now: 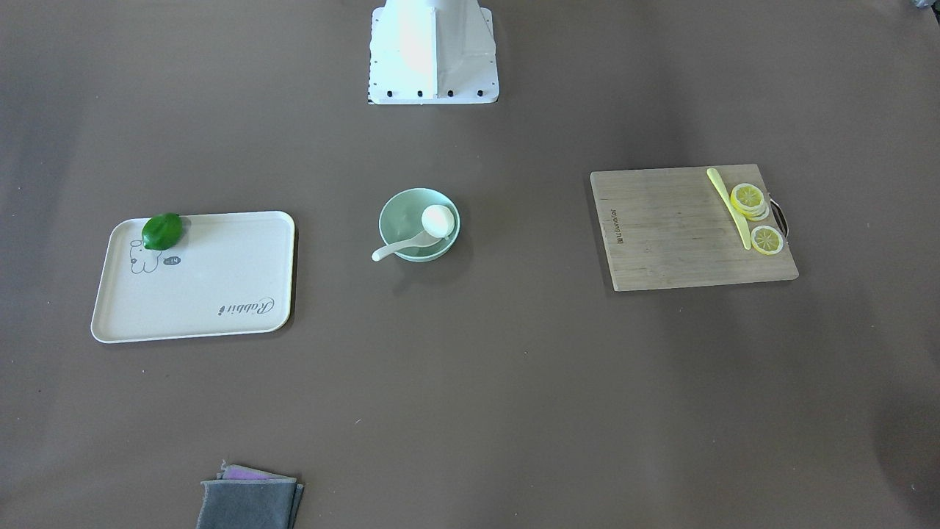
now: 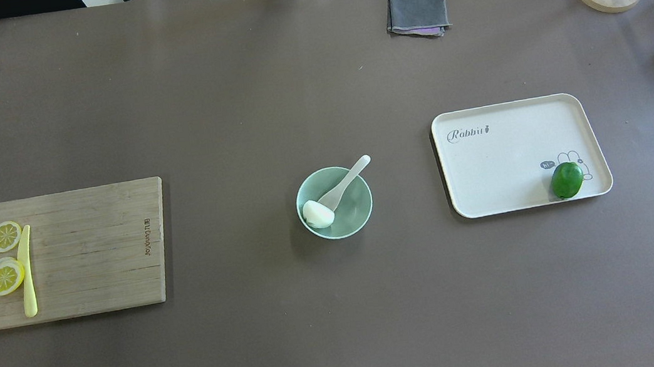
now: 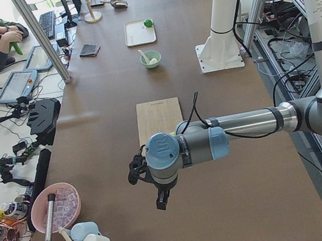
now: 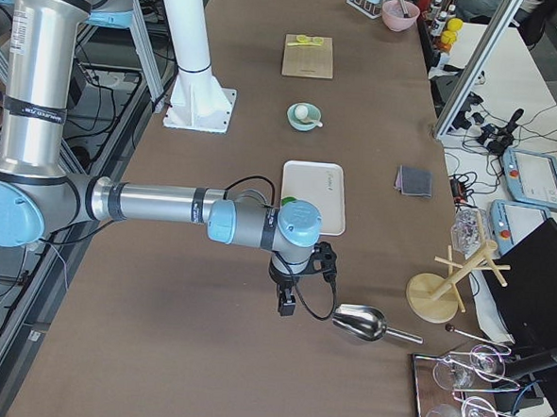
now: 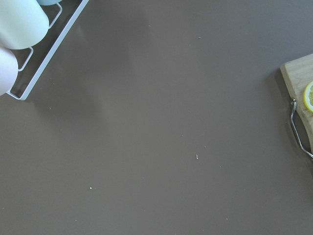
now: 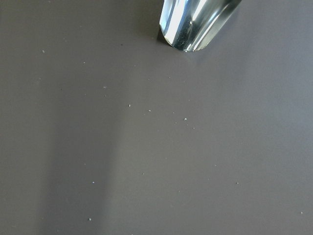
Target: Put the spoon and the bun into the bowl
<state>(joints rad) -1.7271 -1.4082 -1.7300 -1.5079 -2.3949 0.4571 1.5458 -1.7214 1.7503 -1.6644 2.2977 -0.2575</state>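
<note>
Spoon and bun both lie in the bowl, at the centre of the overhead frame. The scoop rests inside, touching the bun, and the handle sticks out over the rim toward the upper right. The bun sits against the lower-left wall.

Right of the bowl, a tray reads "Rabbit" at its upper left and has a small rabbit drawing beside a lime in its lower right corner. Left of the bowl, a board carries a burnt-in brand mark I cannot read, with lemon slices and a knife along its left end.

My left gripper hangs over bare table beyond the board; my right gripper hangs beside a metal scoop. I cannot tell whether either is open or closed.
</note>
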